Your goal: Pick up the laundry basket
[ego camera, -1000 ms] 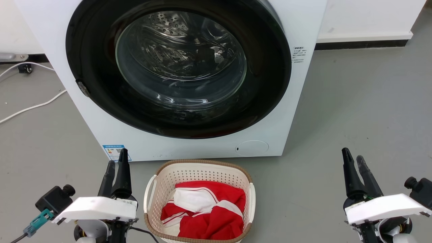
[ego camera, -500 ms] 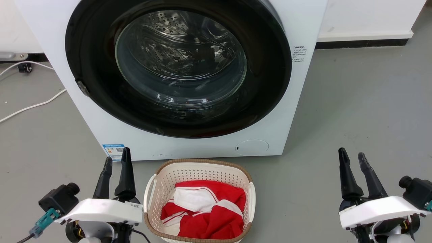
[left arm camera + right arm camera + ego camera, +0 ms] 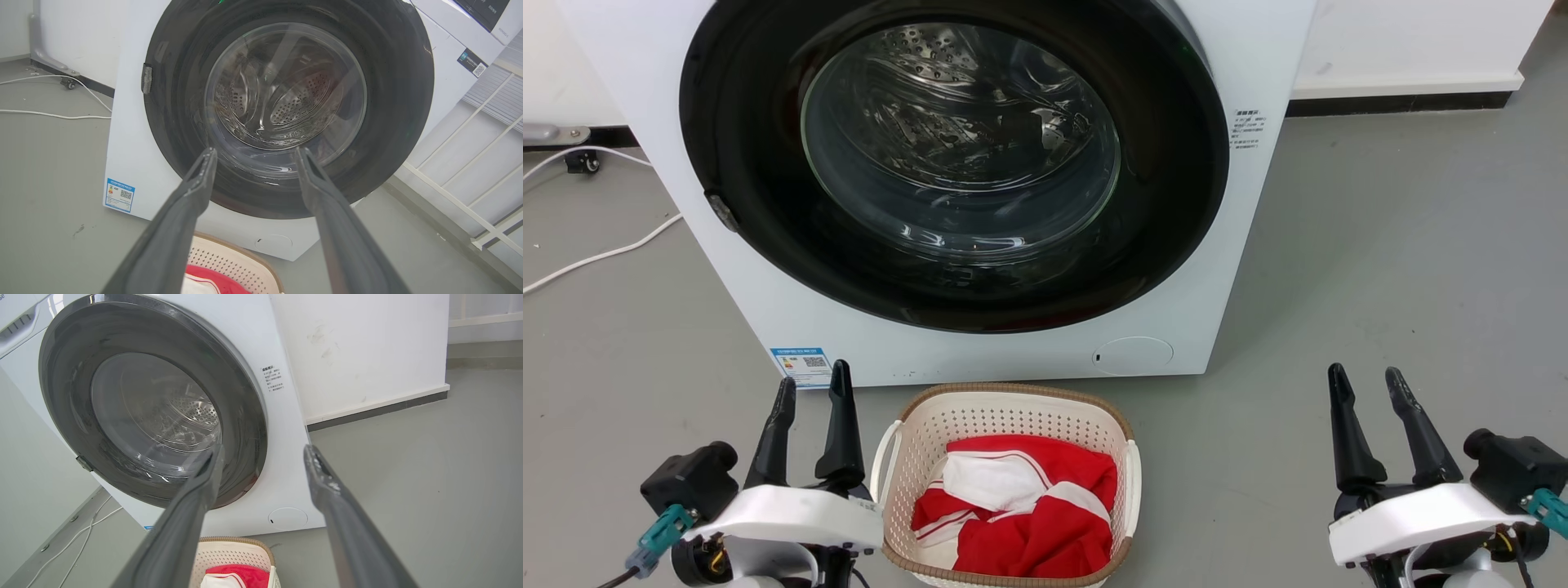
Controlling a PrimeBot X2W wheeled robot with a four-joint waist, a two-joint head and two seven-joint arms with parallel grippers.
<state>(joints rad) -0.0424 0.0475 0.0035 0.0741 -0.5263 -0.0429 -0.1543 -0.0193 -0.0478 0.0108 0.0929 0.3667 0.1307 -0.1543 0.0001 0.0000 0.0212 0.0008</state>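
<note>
Left pincer point(image 3: 813, 373), fingers apart, hovers just beside the laundry basket point(image 3: 1013, 418); my right pincer point(image 3: 1363, 370), also spread, hangs well apart from it. The laundry basket sits on the floor point(image 3: 1380, 245) before the washing machine point(image 3: 1258, 212), holding red-and-white cloth point(image 3: 1045, 523).

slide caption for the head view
Left gripper and right gripper, both open, flank the laundry basket before the washing machine.

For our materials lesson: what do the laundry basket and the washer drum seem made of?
The laundry basket: likely matte cream plastic, moulded with regular holes; its brown rim looks woven. The drum: shiny perforated metal, probably stainless steel, judging by its reflections.
</note>
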